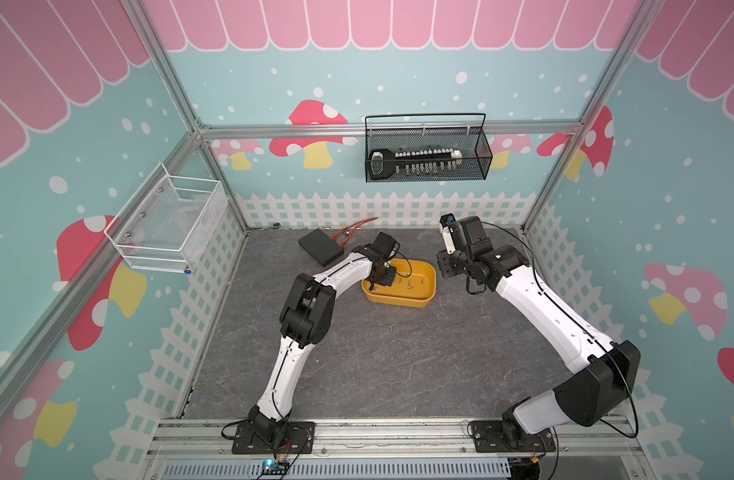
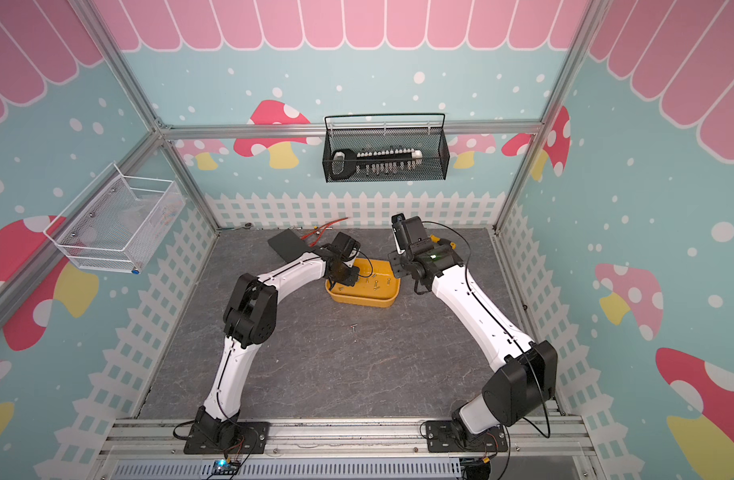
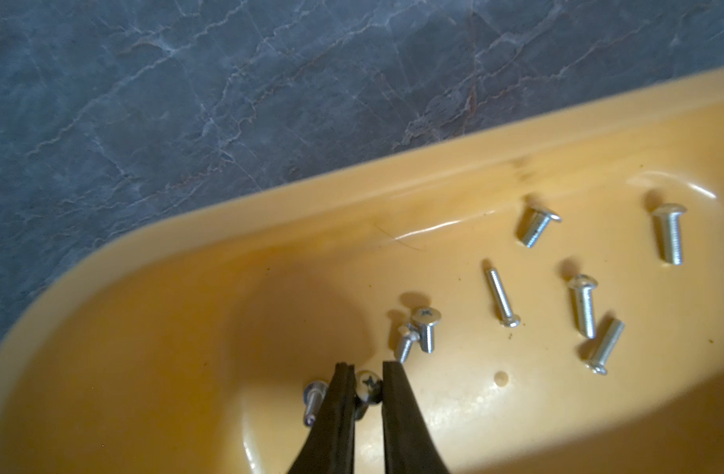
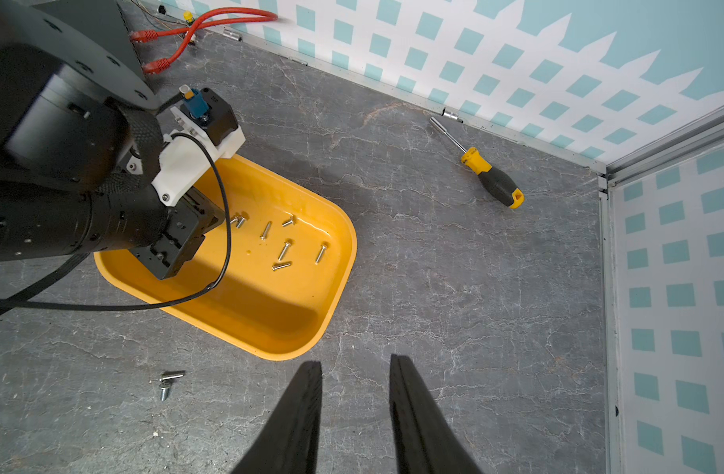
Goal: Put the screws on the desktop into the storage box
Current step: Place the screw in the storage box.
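Drop-off step: the left gripper [image 3: 366, 369] hangs inside the storage box [image 3: 270, 213], jaws narrow around one screw [image 3: 368, 388]. Whether it is still pinched is unclear. The right gripper [image 4: 355, 361] hovers beside the box, parted and empty. Next, probably, comes a precise pinch on the two screws [image 4: 168, 381] lying on the desktop [image 4: 434, 287] near the box.

Our left arm [image 1: 282, 374] rises from its base at the lower centre of a top view, folds at the elbow and reaches toward the middle, wrist bent downward. Our left gripper [image 3: 365, 365] enters its wrist view from the bottom edge. Its fingers are a narrow slit apart with the head of a screw [image 3: 368, 388] in the gap; whether it is pinched we cannot tell. Our right arm [image 1: 540, 307] leans in from the lower right. Our right gripper [image 4: 354, 361] has its fingers spread with nothing between them.
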Robot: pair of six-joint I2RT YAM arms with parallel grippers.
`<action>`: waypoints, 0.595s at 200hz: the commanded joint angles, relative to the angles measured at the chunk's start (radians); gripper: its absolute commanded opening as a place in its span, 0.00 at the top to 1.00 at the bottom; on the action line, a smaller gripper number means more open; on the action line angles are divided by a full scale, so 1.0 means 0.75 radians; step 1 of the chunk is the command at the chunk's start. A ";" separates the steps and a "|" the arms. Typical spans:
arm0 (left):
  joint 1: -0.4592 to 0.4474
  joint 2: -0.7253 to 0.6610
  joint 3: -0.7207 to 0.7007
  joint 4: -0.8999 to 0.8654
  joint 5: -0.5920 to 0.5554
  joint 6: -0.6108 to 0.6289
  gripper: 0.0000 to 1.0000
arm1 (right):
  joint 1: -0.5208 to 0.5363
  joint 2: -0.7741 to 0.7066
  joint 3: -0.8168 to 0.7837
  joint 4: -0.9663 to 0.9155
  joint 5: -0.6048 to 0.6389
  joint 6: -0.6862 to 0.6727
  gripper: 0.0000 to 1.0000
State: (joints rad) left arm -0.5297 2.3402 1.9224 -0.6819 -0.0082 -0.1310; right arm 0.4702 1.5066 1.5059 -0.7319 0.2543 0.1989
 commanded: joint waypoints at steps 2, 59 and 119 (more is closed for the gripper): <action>-0.003 0.021 0.031 -0.024 -0.023 -0.011 0.81 | -0.007 0.002 -0.005 0.000 0.011 0.003 0.65; -0.005 -0.030 0.045 -0.031 -0.042 -0.011 0.72 | -0.007 -0.023 0.002 -0.004 -0.008 0.015 0.65; -0.013 -0.429 0.025 -0.029 -0.058 -0.074 0.69 | 0.044 -0.096 -0.122 0.064 -0.305 0.057 0.64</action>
State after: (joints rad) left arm -0.5331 2.2257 1.9247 -0.7151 -0.0273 -0.1493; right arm 0.4732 1.4654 1.4780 -0.7124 0.1406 0.2070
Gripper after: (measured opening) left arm 0.297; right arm 0.360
